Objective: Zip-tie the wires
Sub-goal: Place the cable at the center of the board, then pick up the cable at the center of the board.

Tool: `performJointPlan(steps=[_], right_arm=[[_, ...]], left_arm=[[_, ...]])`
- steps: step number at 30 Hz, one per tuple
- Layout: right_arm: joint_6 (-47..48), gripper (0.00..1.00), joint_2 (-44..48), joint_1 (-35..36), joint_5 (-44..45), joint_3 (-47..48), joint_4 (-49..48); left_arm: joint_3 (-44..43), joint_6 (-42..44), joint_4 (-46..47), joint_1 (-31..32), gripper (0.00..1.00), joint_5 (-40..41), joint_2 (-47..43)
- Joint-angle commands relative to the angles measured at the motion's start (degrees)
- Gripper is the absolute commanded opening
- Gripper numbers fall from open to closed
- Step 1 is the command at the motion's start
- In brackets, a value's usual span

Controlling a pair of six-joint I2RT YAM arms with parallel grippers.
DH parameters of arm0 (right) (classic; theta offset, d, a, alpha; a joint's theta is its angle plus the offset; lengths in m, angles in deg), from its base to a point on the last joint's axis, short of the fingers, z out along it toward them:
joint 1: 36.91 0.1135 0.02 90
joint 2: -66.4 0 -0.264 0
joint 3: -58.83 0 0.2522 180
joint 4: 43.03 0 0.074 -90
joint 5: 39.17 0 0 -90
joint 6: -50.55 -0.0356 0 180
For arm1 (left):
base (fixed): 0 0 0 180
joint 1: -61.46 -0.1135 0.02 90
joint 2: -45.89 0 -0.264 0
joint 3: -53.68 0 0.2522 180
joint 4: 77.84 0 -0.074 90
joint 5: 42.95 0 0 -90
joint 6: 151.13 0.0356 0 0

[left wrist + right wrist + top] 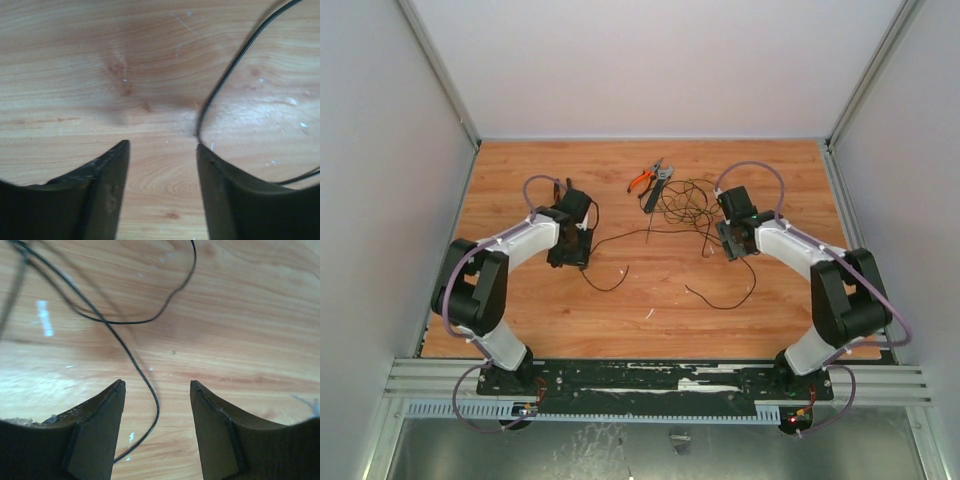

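Finding the left gripper [569, 250] well to the left of the pliers [641, 180] and on their near side, hanging low over the table [520, 320]. Showing its fingers [107, 175] parted in the left wrist view, gripping nothing, with only bare wood in the gap. Noting 1 strand of the wires [235, 65] brushing the tip of the finger on the right of that view, then curving away to the upper right corner. Spotting a second hand tool just beside the pliers on their right, lying slanted and seemingly touching them. Seeing the main tangle of the wires just right of the pliers, with 2 loose ends trailing out on the pliers' near side. Reaching the right gripper [734, 243] farther right of the pliers and slightly nearer, at the tangle's right edge. Showing its fingers [95, 430] parted too, clamping nothing, with 1 strand running down through the gap toward the left-hand finger; not managing to tell whether touching it.
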Motion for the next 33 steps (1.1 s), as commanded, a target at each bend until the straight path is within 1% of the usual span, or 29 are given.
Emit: performJointPlan(steps=[1, 5, 8, 12, 15, 17, 21, 25, 29, 31, 33], right_arm=[[1.5, 0.56, 7.2, 0.3, -12.8, -0.3, -4.6], [2.1, 0.58, 10.5, 0.3, -19.8, 0.9, -7.3], [2.9, 0.59, 10.3, 0.3, -22.8, 3.2, -10.7], [3.7, 0.59, 6.7, 0.3, -22.8, 6.3, -13.6], [3.0, 0.56, 4.2, 0.4, -22.7, 8.1, -13.4], [1.7, 0.56, 4.4, 0.4, -22.9, 8.0, -13.4], [-0.4, 0.56, 7.2, 1.2, -23.4, 6.1, -12.2], [-3.5, 0.54, 12.2, 3.2, -27.4, 3.1, -10.6], [-7.9, 0.53, 15.5, 8.3, -32.0, -2.2, -11.3], [-9.7, 0.52, 15.2, 12.3, -31.3, -4.5, -12.0], [-11.9, 0.5, 14.2, 15.5, -29.6, -6.5, -14.0]], left_arm=[[0.0, 1.0, 1.0, -0.2, 0.66, -5.0, -5.8], [0.6, 0.3, 3.5, -1.3, 0.82, -9.7, -11.9], [0.6, -0.1, 4.5, -2.2, 0.87, -11.4, -15.0], [1.0, -0.7, 5.7, -2.5, 0.91, -13.5, -16.7], [2.2, -2.4, 8.3, -2.2, 0.91, -18.1, -17.8], [3.9, -4.1, 11.0, -0.9, 0.92, -20.0, -18.7], [6.5, -7.7, 16.4, 4.0, 0.93, -20.0, -20.2], [7.8, -10.8, 22.0, 8.4, 0.91, -22.0, -20.4], [9.1, -13.4, 26.1, 8.9, 0.89, -22.3, -20.9], [10.3, -15.2, 28.7, 8.8, 0.89, -21.7, -22.9], [11.7, -17.3, 31.0, 8.3, 0.89, -21.7, -25.0]])
